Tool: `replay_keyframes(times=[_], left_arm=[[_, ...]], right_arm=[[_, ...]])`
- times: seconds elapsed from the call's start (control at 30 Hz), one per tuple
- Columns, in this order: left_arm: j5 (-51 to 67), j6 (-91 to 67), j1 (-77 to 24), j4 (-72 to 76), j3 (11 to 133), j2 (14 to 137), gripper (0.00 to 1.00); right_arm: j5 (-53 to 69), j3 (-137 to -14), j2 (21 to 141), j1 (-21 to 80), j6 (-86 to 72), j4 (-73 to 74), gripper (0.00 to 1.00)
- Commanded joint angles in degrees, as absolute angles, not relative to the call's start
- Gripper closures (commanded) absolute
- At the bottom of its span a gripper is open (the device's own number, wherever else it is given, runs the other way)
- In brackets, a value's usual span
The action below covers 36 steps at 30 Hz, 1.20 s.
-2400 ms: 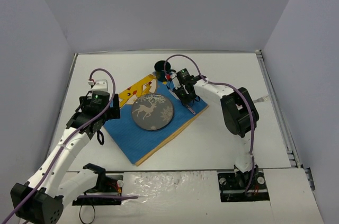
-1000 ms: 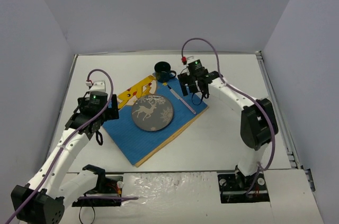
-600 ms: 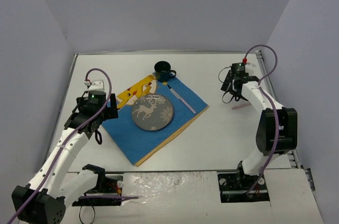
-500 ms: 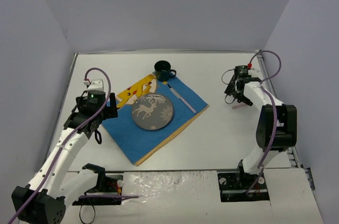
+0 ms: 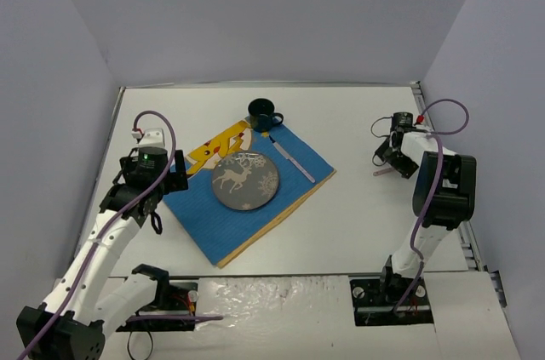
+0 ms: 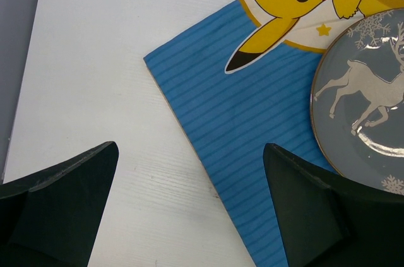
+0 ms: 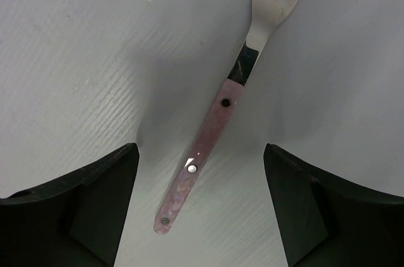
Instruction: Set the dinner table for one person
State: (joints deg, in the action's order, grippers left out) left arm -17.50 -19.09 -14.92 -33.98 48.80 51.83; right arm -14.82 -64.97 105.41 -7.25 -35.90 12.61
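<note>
My right gripper [image 7: 201, 172] has its jaws well apart, and between them lies a fork [image 7: 214, 128] flat on the dinner table [image 7: 76, 40]; there is a clear gap on each side of the pink handle, so neither finger touches it and nothing is held. In the right wrist view the fork runs a little slanted, with the steel tines at the top edge of the picture and the end of the handle between the fingers. My left gripper [image 6: 191, 178] is open as wide as I see it go and it is empty; one finger is above bare table and the other above the blue cloth, with the left corner of the placemat [image 6: 252, 122] between them. From above, the right gripper [image 5: 387, 156] is over the right part of the dinner table [image 5: 341, 215], and only the pink end of the fork [image 5: 383, 171] shows beside it, well apart from the placemat [image 5: 204, 215]. The left gripper [image 5: 157, 185] hangs at the left edge of this placemat, which lies turned like a diamond near the middle of the table. On it sits a grey plate [image 5: 245, 180] with a white deer, and a knife [image 5: 294, 162] lies just to the right of the plate. A dark mug [image 5: 262, 111] stands at the far corner of the placemat; I cannot tell if it touches the cloth
</note>
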Motion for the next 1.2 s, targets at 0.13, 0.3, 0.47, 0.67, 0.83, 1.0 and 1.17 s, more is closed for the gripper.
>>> replay_keyframes(times=[0.13,0.3,0.47,0.67,0.83,1.0,1.17], left_arm=[[-18.8,-18.8,-14.6,-31.9,49.6,50.5,0.03],[-18.6,-19.0,-14.5,-32.0,49.5,50.2,0.03],[-18.2,-20.0,-14.6,-33.8,50.0,49.8,0.03],[-17.1,-21.1,-14.6,-42.5,55.7,47.7,0.03],[-17.6,-21.8,-14.6,-50.8,62.6,45.7,0.03],[-18.7,-24.3,-14.5,-56.9,67.4,44.1,0.03],[-19.1,-24.3,-14.5,-60.6,71.7,43.2,0.03]], right_arm=[[-12.8,-61.5,106.0,-9.3,-38.6,6.2,0.45],[-13.1,-60.0,105.7,-9.2,-38.4,5.6,0.72],[-13.3,-59.0,102.1,-8.9,-36.4,5.9,0.97],[-14.5,-60.6,92.8,-4.3,-29.3,8.3,1.00],[-13.1,-64.6,85.7,10.0,-18.2,8.8,1.00],[-10.2,-70.8,83.7,27.4,-10.3,8.9,1.00],[-8.8,-77.8,90.1,43.8,-5.5,11.8,1.00]])
